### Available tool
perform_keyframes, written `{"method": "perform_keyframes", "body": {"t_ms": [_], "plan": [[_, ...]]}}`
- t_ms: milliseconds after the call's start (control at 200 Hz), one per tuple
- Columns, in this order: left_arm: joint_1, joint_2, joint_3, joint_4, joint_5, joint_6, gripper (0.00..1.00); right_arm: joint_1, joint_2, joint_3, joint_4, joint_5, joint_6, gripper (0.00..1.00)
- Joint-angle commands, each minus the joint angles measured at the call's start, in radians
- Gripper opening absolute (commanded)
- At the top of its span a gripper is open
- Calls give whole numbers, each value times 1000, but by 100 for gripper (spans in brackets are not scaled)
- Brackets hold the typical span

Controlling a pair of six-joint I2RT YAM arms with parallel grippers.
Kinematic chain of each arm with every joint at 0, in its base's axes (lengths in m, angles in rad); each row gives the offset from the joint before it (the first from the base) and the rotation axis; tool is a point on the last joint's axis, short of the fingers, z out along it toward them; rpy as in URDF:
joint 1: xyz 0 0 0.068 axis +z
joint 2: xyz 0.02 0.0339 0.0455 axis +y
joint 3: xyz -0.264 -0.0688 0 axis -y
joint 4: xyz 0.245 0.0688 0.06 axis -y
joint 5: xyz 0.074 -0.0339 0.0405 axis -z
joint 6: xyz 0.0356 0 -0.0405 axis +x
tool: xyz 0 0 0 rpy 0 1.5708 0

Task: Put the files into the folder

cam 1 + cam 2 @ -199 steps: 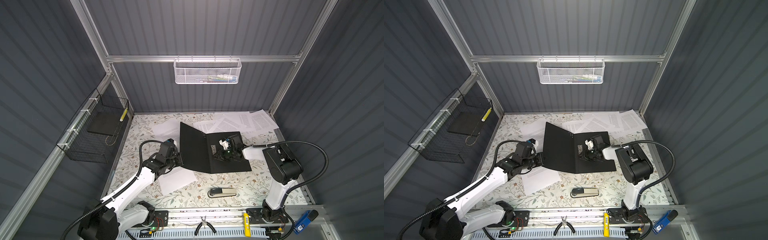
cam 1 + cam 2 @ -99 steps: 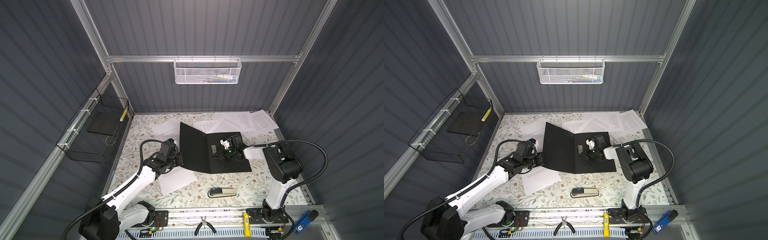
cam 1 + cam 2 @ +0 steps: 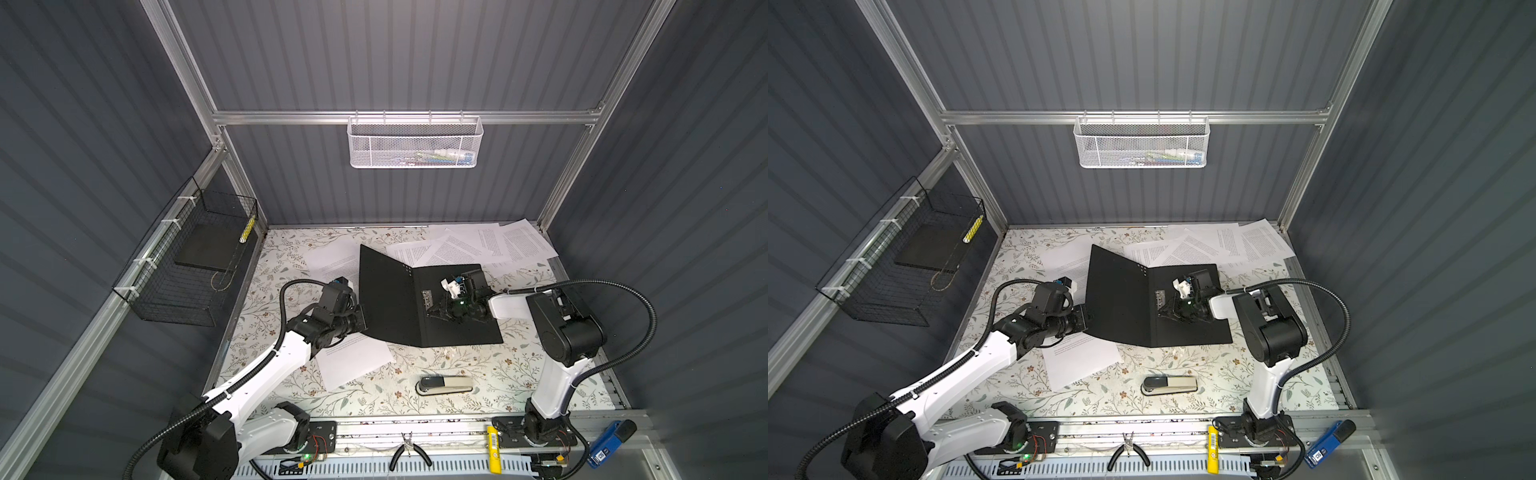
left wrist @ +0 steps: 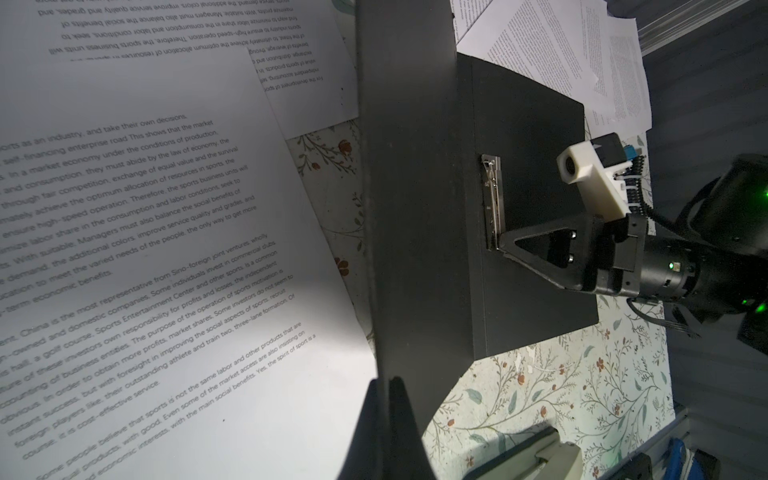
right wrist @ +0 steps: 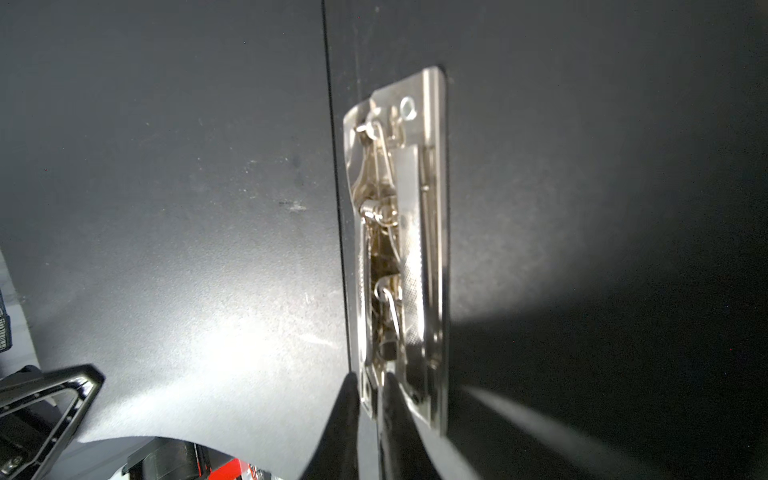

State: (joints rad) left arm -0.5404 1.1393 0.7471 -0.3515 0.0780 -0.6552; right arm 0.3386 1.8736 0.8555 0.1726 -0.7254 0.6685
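The black folder (image 3: 461,328) lies open in the middle of the table, and both top views show its left cover (image 3: 1117,295) raised at a slant. My left gripper (image 3: 362,322) (image 4: 386,380) is shut on the lower edge of that cover. My right gripper (image 3: 430,309) (image 5: 370,376) reaches in from the right, part open at the near end of the folder's metal clip (image 5: 403,249) (image 4: 492,199) beside the spine. The files are loose white printed sheets: several at the back right (image 3: 490,245), one behind the raised cover (image 3: 332,262), and one under my left arm (image 3: 357,361) (image 4: 166,249).
A grey stapler (image 3: 444,384) lies in front of the folder. Pliers (image 3: 409,451), a yellow tool (image 3: 492,449) and a blue device (image 3: 609,442) sit on the front rail. A black wire basket (image 3: 187,266) holding a dark slab hangs on the left wall. A white mesh basket (image 3: 415,143) hangs on the back.
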Motion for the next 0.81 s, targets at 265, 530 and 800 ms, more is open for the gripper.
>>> {"method": "perform_keyframes", "body": {"t_ms": [265,530,800], "plan": [[0,12,1,-92,-40,34,2,4,16,-24,19,-28,-7,14],[1,11,-6,-81,-39,29,3,3,30,-21,25,-31,-6,8],[1,2,11,-74,-66,25,1,3,61,-35,30,-4,-30,0]]}}
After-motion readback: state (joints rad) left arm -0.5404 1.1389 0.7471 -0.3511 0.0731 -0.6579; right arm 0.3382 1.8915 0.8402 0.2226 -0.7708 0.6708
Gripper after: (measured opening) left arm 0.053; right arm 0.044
